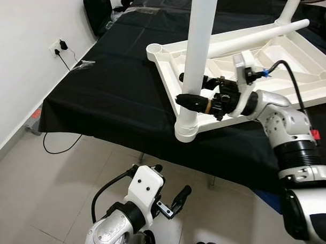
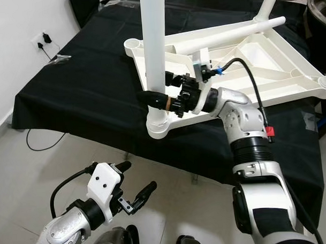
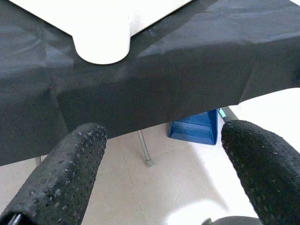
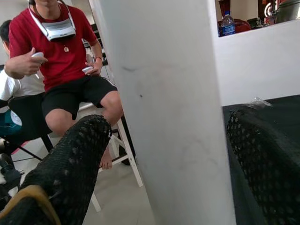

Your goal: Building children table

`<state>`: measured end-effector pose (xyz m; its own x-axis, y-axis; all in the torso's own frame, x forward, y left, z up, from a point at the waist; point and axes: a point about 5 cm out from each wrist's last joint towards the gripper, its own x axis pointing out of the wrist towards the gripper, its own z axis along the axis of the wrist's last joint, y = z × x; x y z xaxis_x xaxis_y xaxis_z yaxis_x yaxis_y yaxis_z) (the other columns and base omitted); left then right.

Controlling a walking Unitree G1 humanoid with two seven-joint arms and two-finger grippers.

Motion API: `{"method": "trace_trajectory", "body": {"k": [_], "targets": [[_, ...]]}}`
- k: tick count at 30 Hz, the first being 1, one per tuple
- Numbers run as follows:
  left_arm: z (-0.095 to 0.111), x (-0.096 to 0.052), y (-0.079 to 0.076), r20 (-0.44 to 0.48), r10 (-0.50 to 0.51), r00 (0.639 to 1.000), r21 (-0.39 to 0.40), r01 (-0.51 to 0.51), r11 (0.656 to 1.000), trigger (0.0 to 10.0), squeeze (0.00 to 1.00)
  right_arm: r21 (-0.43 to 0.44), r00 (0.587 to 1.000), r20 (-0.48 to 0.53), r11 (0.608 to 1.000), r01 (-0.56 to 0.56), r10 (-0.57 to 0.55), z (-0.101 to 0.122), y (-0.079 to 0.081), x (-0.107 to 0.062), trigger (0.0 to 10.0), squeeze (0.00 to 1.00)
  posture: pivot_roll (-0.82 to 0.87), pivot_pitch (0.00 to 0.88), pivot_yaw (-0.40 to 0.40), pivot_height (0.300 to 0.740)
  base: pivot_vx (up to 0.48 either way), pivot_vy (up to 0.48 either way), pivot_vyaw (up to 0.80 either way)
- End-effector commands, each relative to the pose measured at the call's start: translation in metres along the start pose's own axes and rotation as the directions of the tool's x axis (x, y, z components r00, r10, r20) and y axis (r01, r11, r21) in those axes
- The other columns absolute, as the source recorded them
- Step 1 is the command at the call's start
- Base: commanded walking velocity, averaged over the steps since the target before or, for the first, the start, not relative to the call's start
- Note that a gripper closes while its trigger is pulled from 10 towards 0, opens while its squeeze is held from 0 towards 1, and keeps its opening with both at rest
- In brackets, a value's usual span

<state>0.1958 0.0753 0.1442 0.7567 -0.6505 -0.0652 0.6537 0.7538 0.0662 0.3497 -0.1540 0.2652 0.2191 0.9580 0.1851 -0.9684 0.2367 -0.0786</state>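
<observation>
A white children's table (image 1: 289, 69) lies upside down on a black cloth (image 1: 108, 86). A white table leg (image 1: 195, 51) stands upright in its near corner socket (image 1: 186, 129). My right gripper (image 1: 181, 88) is open around this leg low down, one black finger (image 1: 193, 101) in front and the other behind. In the right wrist view the leg (image 4: 168, 93) sits between both fingers. A second leg (image 1: 246, 39) lies across the underside, and a third (image 1: 293, 5) rises at the far corner. My left gripper (image 1: 170, 183) hangs open low above the floor, holding nothing.
The black-covered bench (image 3: 154, 84) ends in an edge just in front of me, tiled floor below. A wall socket with a plug (image 1: 58, 47) and a cable are at left. A seated person in a red shirt (image 4: 56, 51) faces the bench. A blue box (image 3: 197, 129) sits underneath.
</observation>
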Motion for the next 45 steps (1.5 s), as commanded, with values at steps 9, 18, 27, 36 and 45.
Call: {"method": "trace_trajectory", "body": {"k": [9,18,27,36,45], "targets": [[-0.002,-0.003,-0.003,-0.020,-0.006,1.000,-0.009,0.005,1.000,10.0,0.00,-0.092,1.000,-0.013,0.996,-0.002,0.001,0.011,0.001,0.010,10.0,0.00,0.20,0.255,-0.017,0.740,0.000,0.000,0.00],[-0.002,-0.002,-0.003,-0.020,-0.006,1.000,-0.009,0.006,1.000,10.0,0.00,-0.118,0.999,-0.044,0.993,-0.007,0.002,0.014,0.000,0.006,10.0,0.00,0.20,0.259,-0.020,0.740,0.000,0.000,0.00],[-0.002,-0.002,-0.003,-0.023,-0.006,1.000,-0.010,0.006,1.000,10.0,0.00,-0.159,0.995,-0.095,0.987,-0.034,0.019,0.017,0.001,0.002,10.0,0.00,0.20,0.260,-0.019,0.740,0.000,0.000,0.00],[-0.002,-0.002,-0.002,-0.025,-0.005,1.000,-0.011,0.005,1.000,10.0,0.00,-0.164,0.995,-0.101,0.986,-0.038,0.022,0.018,0.002,0.005,10.0,0.00,0.20,0.263,-0.017,0.740,0.000,0.000,0.00],[-0.002,-0.002,-0.003,-0.027,-0.005,1.000,-0.012,0.004,1.000,10.0,0.00,-0.182,0.993,-0.120,0.983,-0.033,0.011,0.018,0.000,0.008,10.0,0.00,0.20,0.266,-0.018,0.740,0.000,0.000,0.00]]}}
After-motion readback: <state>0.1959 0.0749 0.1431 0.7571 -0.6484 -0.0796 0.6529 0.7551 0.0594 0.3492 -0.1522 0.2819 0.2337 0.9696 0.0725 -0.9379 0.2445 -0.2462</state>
